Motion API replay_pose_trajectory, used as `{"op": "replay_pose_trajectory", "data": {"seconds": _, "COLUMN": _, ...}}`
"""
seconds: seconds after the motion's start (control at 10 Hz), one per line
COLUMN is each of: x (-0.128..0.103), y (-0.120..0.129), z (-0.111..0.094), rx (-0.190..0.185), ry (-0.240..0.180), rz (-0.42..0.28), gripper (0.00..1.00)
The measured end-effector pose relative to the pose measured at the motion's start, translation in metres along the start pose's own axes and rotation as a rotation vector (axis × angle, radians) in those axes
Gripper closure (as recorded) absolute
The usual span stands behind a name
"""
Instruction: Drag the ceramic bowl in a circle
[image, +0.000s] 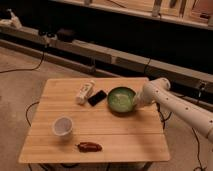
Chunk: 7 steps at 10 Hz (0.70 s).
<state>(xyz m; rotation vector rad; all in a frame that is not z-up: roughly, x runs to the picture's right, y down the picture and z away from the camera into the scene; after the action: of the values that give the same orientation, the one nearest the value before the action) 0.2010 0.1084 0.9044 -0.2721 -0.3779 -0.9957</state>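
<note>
Front edge: dark red object (89, 146), lying flat on the table (125, 135).
Front-left: white cup (63, 126), upright, well apart from the bowl.
Back-right: ceramic bowl (121, 99), upright, near the table's right edge; black phone (97, 98) just beside it on the left, white bottle (85, 91) past that.
Gripper (134, 103): at the bowl's right rim; clamped or not, cannot tell.
Step, as judged: dragging. Keep the bowl flat and the pull even; curve toward the bare middle, clear of the phone and right edge.
</note>
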Motion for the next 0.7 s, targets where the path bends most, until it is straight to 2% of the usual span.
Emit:
{"op": "replay_pose_trajectory", "data": {"seconds": 0.3, "x": -0.033, "y": -0.027, "z": 0.005, "rx": 0.002, "ry": -0.028, "rz": -0.079, "gripper": 0.89}}
{"op": "replay_pose_trajectory", "data": {"seconds": 0.7, "x": -0.109, "y": -0.048, "z": 0.005, "rx": 0.001, "ry": -0.089, "rz": -0.253, "gripper": 0.89}}
